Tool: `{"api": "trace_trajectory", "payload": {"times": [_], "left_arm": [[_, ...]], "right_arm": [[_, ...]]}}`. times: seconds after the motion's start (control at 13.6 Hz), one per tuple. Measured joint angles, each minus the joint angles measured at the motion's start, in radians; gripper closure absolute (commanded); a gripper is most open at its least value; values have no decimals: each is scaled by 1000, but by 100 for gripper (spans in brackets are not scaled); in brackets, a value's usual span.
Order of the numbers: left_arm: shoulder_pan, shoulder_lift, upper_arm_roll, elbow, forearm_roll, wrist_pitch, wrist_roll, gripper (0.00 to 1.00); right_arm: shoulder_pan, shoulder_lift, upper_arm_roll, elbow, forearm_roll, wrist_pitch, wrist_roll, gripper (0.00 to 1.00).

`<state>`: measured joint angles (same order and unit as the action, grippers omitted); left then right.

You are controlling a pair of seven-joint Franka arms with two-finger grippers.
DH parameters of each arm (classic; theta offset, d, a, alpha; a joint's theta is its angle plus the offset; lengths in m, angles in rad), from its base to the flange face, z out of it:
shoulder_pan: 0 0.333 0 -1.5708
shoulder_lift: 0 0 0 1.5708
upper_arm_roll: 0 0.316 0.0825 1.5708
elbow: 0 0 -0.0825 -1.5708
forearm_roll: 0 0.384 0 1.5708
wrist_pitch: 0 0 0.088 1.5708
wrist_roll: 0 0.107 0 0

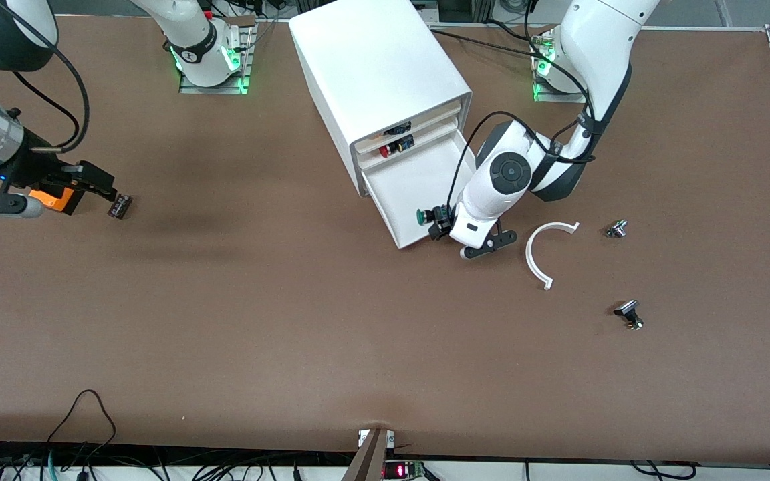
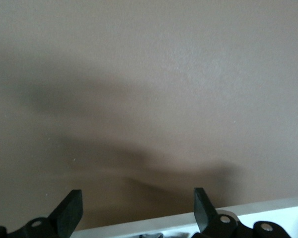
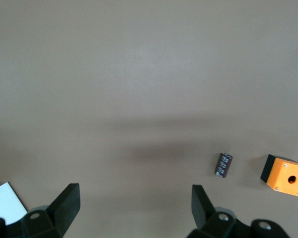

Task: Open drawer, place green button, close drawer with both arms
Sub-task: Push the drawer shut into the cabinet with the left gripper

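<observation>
The white cabinet (image 1: 378,67) has its lowest drawer (image 1: 385,217) pulled open. The green-capped button (image 1: 422,215) sits at the drawer's front corner, toward the left arm's end. My left gripper (image 1: 436,226) is right at the button, over that corner. In the left wrist view the left gripper (image 2: 138,210) is open wide, with the drawer's white rim (image 2: 268,208) beneath it and nothing between the fingers. My right gripper (image 1: 101,187) is moving, open, high over the table at the right arm's end; in its wrist view the right gripper (image 3: 135,208) is empty.
A red-capped button (image 1: 385,151) lies in a partly open upper drawer. An orange box (image 1: 57,198) and a small black part (image 1: 119,206) lie by the right gripper. A white curved strip (image 1: 539,257) and two small parts (image 1: 617,230) (image 1: 629,314) lie toward the left arm's end.
</observation>
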<state>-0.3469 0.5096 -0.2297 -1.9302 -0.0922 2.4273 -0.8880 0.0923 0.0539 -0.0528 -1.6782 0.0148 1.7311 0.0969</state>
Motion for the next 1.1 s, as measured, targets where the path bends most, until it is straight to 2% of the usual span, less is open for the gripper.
{"api": "trace_trajectory", "payload": {"times": [0.15, 0.22, 0.74, 1.1], "left_arm": [[0, -15, -14, -1, 0, -50, 0, 2], [-1, -23, -23, -2, 0, -79, -1, 2], [-8, -36, -75, -19, 0, -138, -9, 2], [-9, -37, -129, -30, 0, -163, -51, 2]], "right_arm": [[-80, -9, 80, 1, -3, -4, 0, 1], [-96, -13, 97, 3, -3, -19, 1, 1], [-104, -80, 112, 16, -4, -97, 54, 1], [-104, -83, 119, 41, -4, -139, 88, 1]]}}
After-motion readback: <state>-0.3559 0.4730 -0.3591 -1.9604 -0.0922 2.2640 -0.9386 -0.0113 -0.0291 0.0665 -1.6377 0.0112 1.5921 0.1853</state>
